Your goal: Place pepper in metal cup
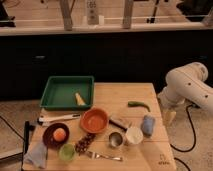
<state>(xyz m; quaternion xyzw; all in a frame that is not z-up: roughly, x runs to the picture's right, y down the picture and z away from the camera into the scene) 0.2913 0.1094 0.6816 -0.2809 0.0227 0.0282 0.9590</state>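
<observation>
At right on the table point(107, 96), slim curved dark-green pepper point(138, 105), shiny metal cup point(116, 139), hand point(170, 116) off the edge, grip unclear.

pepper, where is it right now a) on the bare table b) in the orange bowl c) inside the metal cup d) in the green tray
a: the pepper lies on the bare table, apart from the metal cup, with the gripper beside the table's right edge.
</observation>
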